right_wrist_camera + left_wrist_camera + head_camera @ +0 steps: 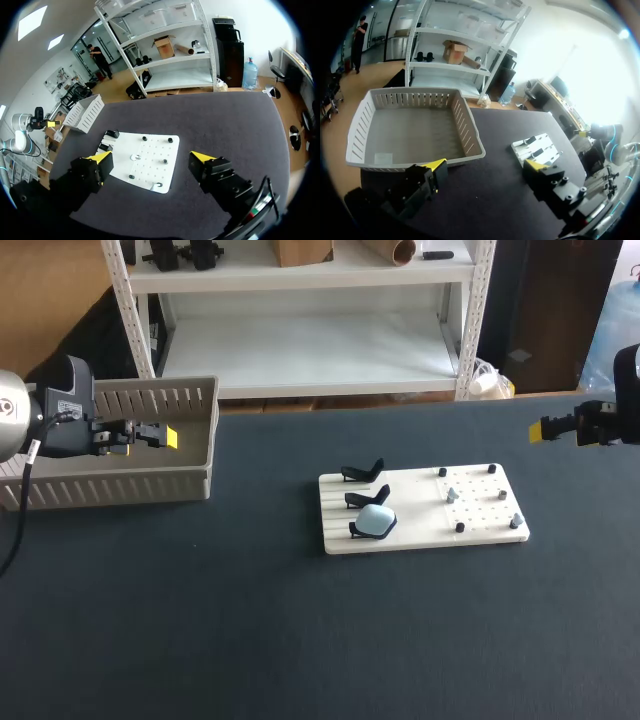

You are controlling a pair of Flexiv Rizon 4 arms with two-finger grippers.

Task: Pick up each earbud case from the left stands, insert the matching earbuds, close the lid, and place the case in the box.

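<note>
Your left gripper [486,167] hangs wide open and empty by the box [190,485]. The case [376,520] sits on the nearest stand [357,531], well apart from both arms. I judge it light, hard and smooth, so it may slip; grip its two broad sides. Your right gripper [152,157] is also wide open.

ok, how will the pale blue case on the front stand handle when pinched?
The case looks rounded and smooth, so it may slip. Small beside the board, so probably light. Propped on a thin black stand, a sideways nudge could tip it off.
</note>
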